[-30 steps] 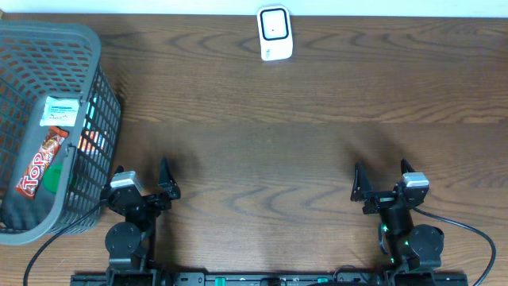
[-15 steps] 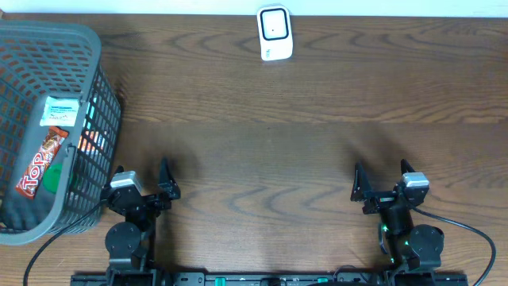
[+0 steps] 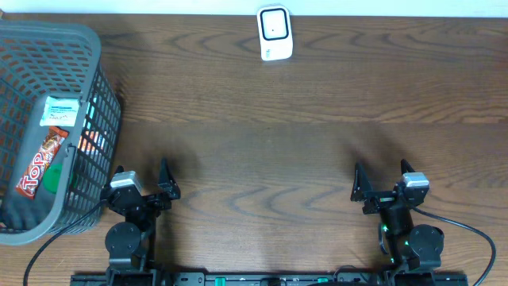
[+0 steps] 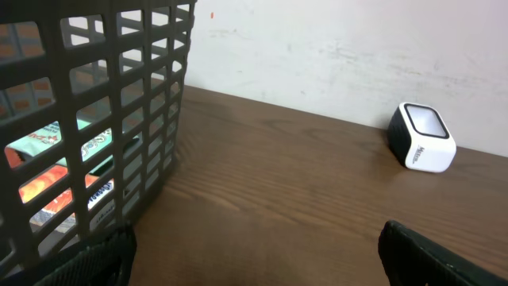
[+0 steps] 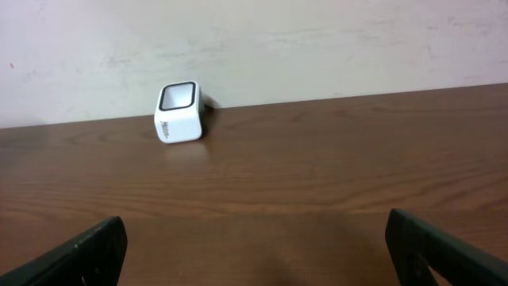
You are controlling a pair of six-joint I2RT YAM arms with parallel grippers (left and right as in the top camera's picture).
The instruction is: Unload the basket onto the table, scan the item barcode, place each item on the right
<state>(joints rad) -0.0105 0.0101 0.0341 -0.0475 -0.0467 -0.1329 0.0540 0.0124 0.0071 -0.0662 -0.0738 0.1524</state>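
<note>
left pincer and right pincer, same as before (both spread wide)

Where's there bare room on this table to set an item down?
The widest bare stretch of table runs between the basket on the left, the scanner at the far edge, and the left gripper and right gripper nearside. Only the basket is crowded, with packets inside.

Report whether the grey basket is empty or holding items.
Holding items. Inside the grey plastic mesh basket lie a red Top candy bar and a white-and-teal packet.
</note>
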